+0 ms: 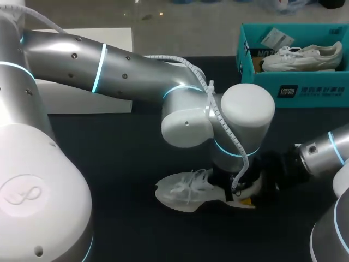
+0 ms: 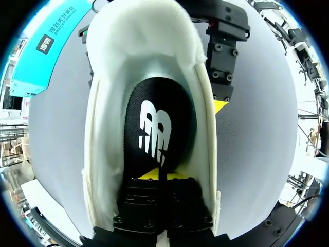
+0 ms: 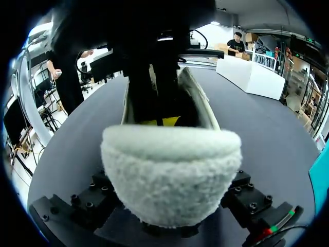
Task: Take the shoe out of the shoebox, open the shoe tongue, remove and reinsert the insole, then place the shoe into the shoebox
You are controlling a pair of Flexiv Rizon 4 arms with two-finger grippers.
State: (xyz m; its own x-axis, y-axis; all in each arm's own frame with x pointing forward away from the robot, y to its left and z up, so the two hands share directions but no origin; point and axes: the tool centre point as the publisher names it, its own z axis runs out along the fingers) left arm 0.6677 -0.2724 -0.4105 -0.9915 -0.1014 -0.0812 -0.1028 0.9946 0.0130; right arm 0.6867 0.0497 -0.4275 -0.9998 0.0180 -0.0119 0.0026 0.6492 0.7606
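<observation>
A white shoe point(image 1: 185, 191) lies on the dark table point(image 1: 109, 164), toe to the left. My left arm comes across from the left, and the left gripper point(image 1: 229, 185) points down into the shoe's opening. In the left wrist view its yellow tips point(image 2: 159, 175) are together, shut on the black insole point(image 2: 162, 118) with a white logo; the insole narrows toward them. My right gripper point(image 1: 253, 188) stands wide at the heel, one finger point(image 2: 226, 51) against each side, shut on the shoe. The fluffy heel collar point(image 3: 172, 170) fills the right wrist view.
A teal shoebox point(image 1: 294, 87) stands at the back right with a second white shoe point(image 1: 302, 57) inside. A white box point(image 1: 82, 98) lies at the back left, partly under my left arm.
</observation>
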